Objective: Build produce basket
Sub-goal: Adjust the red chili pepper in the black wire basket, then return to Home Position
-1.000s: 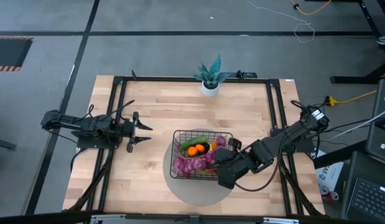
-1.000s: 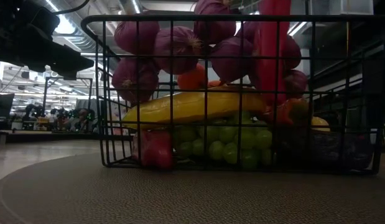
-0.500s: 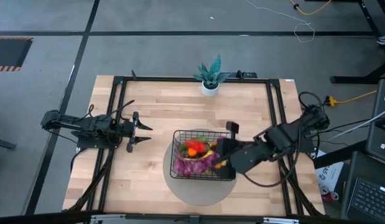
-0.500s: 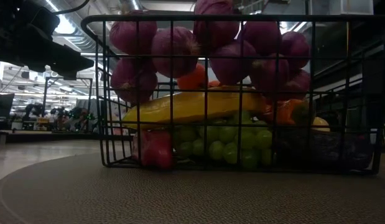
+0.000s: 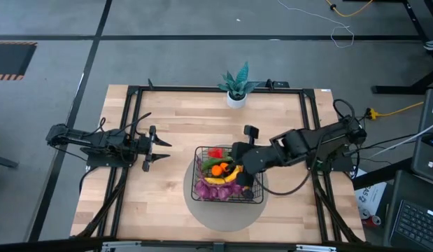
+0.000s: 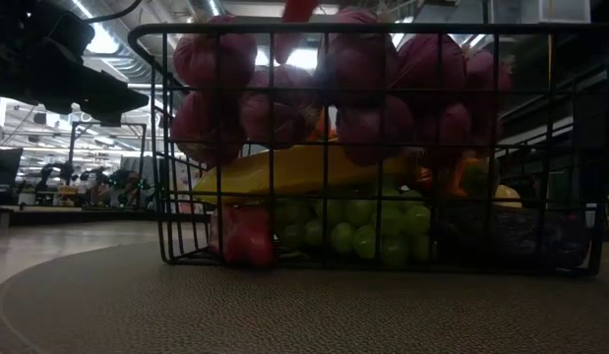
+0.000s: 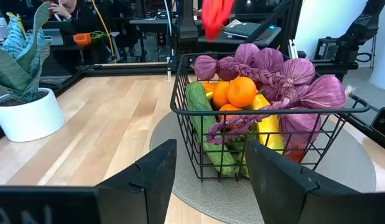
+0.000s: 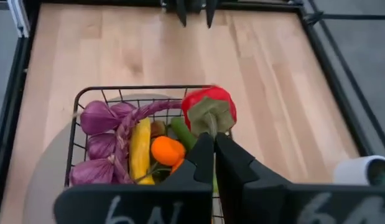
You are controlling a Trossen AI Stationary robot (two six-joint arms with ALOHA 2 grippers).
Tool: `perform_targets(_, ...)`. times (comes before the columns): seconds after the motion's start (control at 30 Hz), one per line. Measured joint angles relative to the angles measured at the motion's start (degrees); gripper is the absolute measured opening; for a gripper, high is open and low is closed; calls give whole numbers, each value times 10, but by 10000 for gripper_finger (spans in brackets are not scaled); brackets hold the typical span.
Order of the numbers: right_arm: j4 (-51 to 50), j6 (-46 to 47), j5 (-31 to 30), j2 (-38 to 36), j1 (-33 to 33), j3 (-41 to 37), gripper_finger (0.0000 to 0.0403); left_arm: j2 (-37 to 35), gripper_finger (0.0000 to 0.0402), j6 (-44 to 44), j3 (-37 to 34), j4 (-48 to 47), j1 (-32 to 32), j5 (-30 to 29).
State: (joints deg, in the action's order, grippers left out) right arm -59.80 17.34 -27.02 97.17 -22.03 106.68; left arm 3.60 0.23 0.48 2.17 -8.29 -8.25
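Right wrist view has the action: the right gripper (image 8: pixel 209 142) holds the red pepper (image 8: pixel 208 111) by its green stem, jaws pinched tight on it, hanging over the far edge of the basket (image 8: pixel 77 102). From the high view, that pepper (image 5: pixel 215 152) sits above the basket's back rim (image 5: pixel 229 148), near the corner, not over the middle. That's the worry. If it lets go here, the pepper could clip the wire rim and roll off onto the grey disc (image 5: pixel 202 213) or the bench (image 5: pixel 174 126). And the basket is already heaped: the purple lumpy string (image 7: pixel 285 78) is piled high beside the banana (image 6: pixel 304 169), oranges (image 7: pixel 242 90) and cucumber (image 7: pixel 201 115), green grapes (image 6: pixel 358 224) at the bottom. A long pepper dropped on that mound might simply bounce or slide out. A stem pinch is a thin hold too, so I reckon it could swing or slip on the way. Left gripper (image 5: pixel 154 145) waits well off to the side, jaws apart, holding nothing.
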Motion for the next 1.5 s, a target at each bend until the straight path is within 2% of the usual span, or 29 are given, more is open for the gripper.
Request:
perform_targets(0.27,60,-14,50,-1,19,-82,2,0,188,0,0,0,0,0)
perform_targets(0.4,79,-13,52,0,21,-123,3,0,188,0,0,0,0,0)
perform_targets(0.63,91,4,52,0,21,-197,53,0,188,0,0,0,0,0)
perform_targets(0.83,30,49,54,0,21,-211,100,0,188,0,0,0,0,0)
perform_targets(0.97,-9,81,95,-11,21,-211,119,0,188,0,0,0,0,0)
perform_targets(1.2,-85,167,229,-17,18,-211,120,0,188,0,0,0,0,0)
perform_targets(1.33,-118,168,257,-17,8,-211,120,0,188,0,0,0,0,0)
perform_targets(1.5,-178,150,246,-17,-8,-190,119,0,188,0,0,0,0,0)
